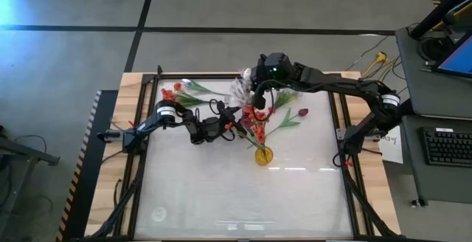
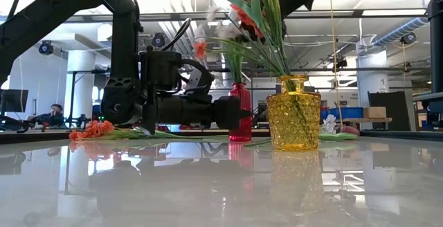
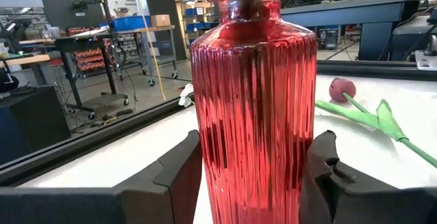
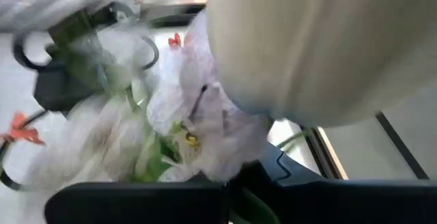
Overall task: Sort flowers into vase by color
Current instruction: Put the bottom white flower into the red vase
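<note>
Red-orange flowers point(image 2: 257, 9) with green stems stand in a yellow glass vase point(image 2: 293, 113) near the centre of the low view. Behind it, a red ribbed vase point(image 3: 254, 108) sits between the half-spread fingers of the left gripper point(image 3: 254, 176), which press its sides. A dark red tulip point(image 3: 343, 89) lies on the white table point(image 1: 221, 190). Upper centre of the high view, the right gripper point(image 1: 254, 94), fingers closed, holds white blossoms point(image 4: 198, 115).
</note>
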